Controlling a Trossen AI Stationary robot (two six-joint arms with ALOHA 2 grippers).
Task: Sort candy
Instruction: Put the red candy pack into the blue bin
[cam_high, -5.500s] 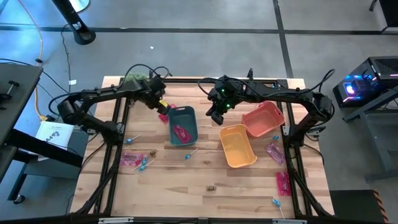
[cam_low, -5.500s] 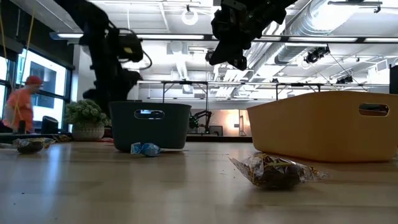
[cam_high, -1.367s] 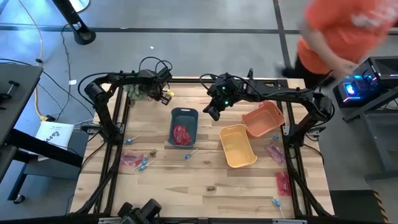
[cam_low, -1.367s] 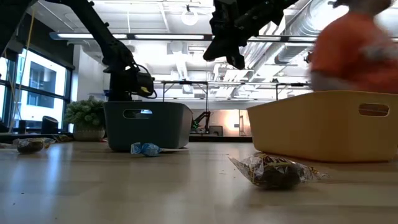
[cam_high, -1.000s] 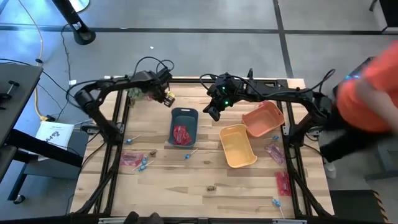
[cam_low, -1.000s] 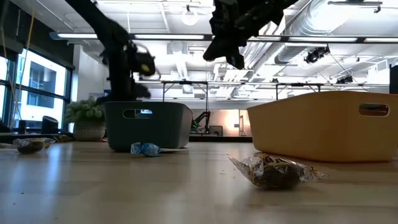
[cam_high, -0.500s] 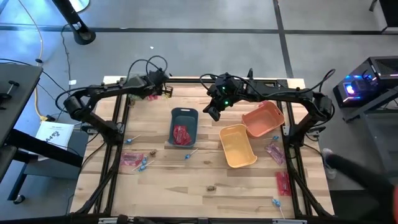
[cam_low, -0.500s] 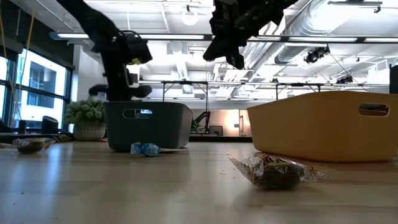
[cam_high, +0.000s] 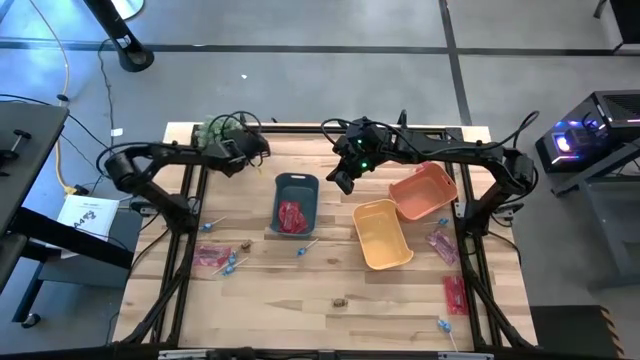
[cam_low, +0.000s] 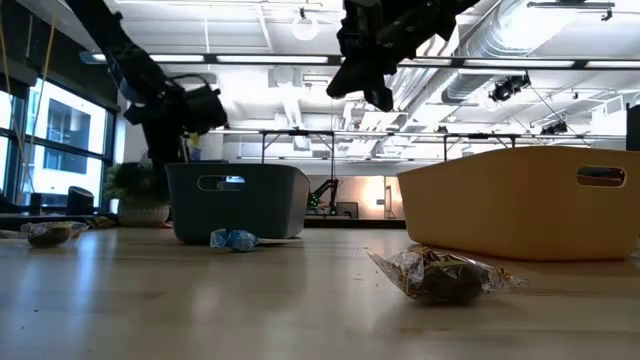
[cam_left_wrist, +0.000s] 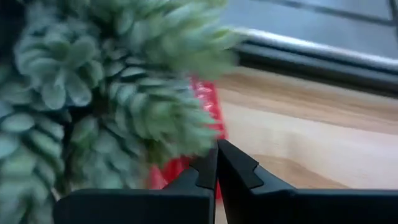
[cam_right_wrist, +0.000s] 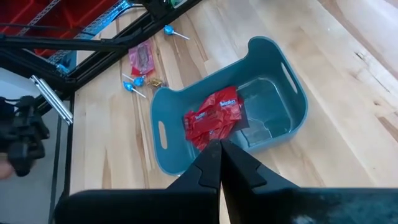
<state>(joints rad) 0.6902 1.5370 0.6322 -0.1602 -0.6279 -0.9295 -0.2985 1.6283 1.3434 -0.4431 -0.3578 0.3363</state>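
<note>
My left gripper (cam_high: 232, 156) is shut at the table's far left corner, right beside the fuzzy green plant (cam_left_wrist: 106, 87). A red packet (cam_left_wrist: 208, 112) lies by the plant's foot. My right gripper (cam_high: 345, 185) hangs shut, holding nothing, high above the grey-blue bin (cam_right_wrist: 230, 124). In that bin lie red packets (cam_right_wrist: 214, 118). Loose candy lies on the wood: packets (cam_high: 212, 256) and lollipops (cam_high: 232, 265) at the left, packets (cam_high: 442, 244) at the right, and a brown piece (cam_low: 440, 275) near the front. My left gripper's shut fingertips (cam_left_wrist: 208, 167) stand right against the plant's lower leaves (cam_left_wrist: 180, 134) and over the red packet. Whether they touch either one, I cannot tell.
A yellow bin (cam_high: 382, 233) and an orange bin (cam_high: 423, 191) stand right of the grey-blue bin (cam_high: 295, 205). Dark frame rails run along the table's left and right sides. Bare wood lies between the bins and the near edge.
My left gripper has gone from near the grey-blue bin's far left corner toward the table's far left corner. It has come down beside the plant and rolled about its own axis, and it has shut. A person in orange at the right has gone out of view.
</note>
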